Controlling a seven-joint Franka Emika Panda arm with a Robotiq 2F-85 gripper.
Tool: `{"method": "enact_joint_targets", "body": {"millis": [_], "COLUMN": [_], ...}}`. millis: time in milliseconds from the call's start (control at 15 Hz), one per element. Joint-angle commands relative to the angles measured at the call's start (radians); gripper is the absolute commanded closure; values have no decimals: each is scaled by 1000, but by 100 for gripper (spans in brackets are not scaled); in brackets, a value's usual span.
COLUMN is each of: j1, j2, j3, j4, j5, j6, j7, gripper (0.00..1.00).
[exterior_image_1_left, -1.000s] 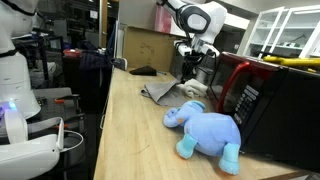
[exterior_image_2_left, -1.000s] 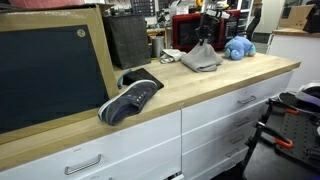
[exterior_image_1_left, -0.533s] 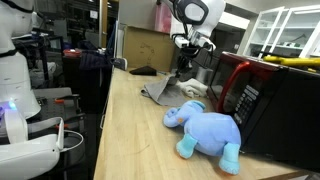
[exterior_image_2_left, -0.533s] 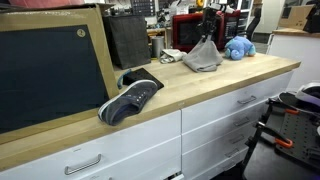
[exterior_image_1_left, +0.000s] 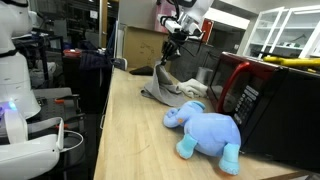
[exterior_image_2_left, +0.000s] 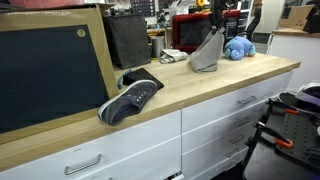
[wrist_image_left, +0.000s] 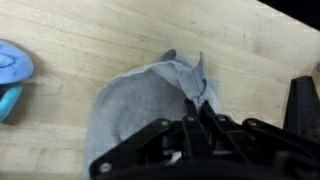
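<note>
The claw (exterior_image_1_left: 168, 48) is clamped on one upper corner of a grey cloth (exterior_image_1_left: 160, 82), with the jaws together on the fabric. The wrist view shows the claw (wrist_image_left: 200, 110) pinching a bunched fold of the cloth (wrist_image_left: 135, 100) above the wooden desk (wrist_image_left: 90, 30). In both exterior views the cloth hangs from the claw as a narrow, stretched triangle. Its lower part spreads out and appears to rest on the desk (exterior_image_1_left: 130, 130), though contact cannot be confirmed. In an exterior view the claw (exterior_image_2_left: 217, 26) and the cloth (exterior_image_2_left: 207, 52) stand over the far end of the desk, between its front and back edges. A blue plush elephant (exterior_image_1_left: 207, 130) lies on the desk near the cloth but apart from it, just beside a red-and-black microwave (exterior_image_1_left: 262, 100) that stands along the back edge. A dark shoe (exterior_image_2_left: 130, 98) lies close to the front edge, well apart from the cloth. A framed black panel (exterior_image_2_left: 50, 70) leans just behind the shoe.
</note>
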Motion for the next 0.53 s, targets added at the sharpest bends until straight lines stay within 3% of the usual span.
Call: {"method": "enact_joint_targets", "body": {"millis": [0, 467], "j1": [9, 15], "j2": [-126, -245], "j3": [-40, -120], "j4": [-147, -273], "j5": [-26, -99], "j6": [-31, -92], "j7": [-163, -415], "gripper": [98, 98]}}
